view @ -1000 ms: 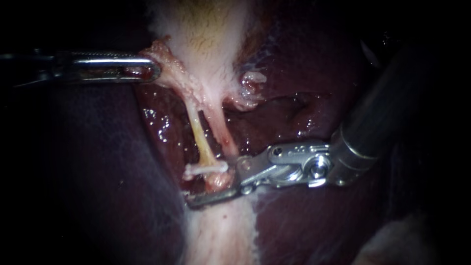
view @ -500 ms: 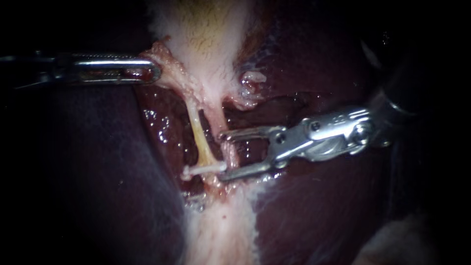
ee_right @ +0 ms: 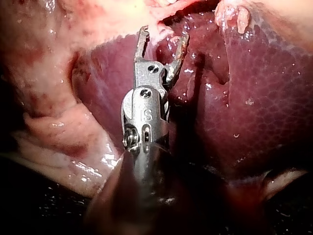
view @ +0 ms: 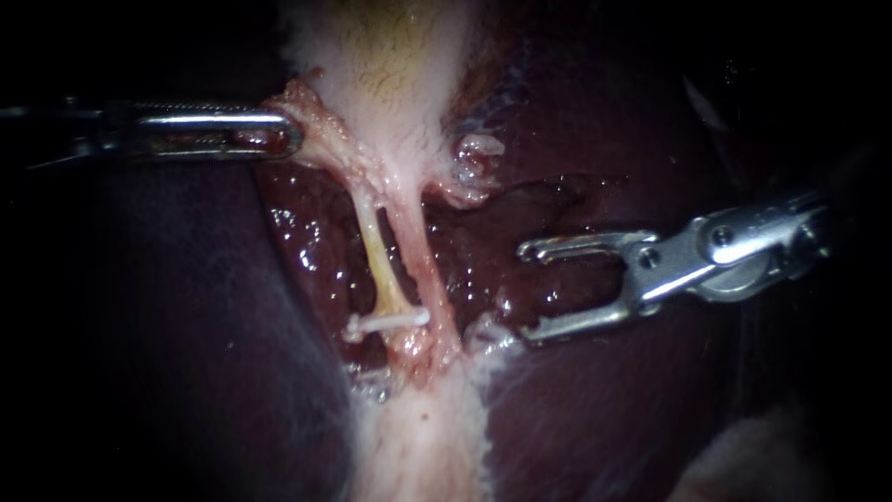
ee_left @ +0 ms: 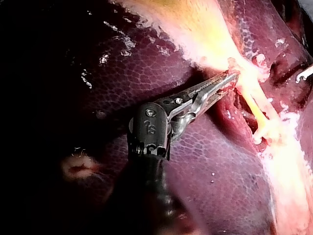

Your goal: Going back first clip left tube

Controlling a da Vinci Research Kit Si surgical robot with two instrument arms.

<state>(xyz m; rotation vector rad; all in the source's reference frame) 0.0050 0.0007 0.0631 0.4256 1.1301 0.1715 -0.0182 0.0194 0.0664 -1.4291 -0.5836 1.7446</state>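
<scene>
Retreating toward three o'clock, your right instrument (view: 528, 292), jaws spread and empty, is leaving the clip (view: 390, 321) on the left tube (view: 376, 256) just seven o'clock of centre, so keep backing straight out while your left instrument (view: 269, 132) is gripping tissue (view: 321, 139) at ten o'clock.

Bare liver (view: 488, 246) lies open between right instrument (view: 527, 293) and the tubes (view: 420, 265)
</scene>
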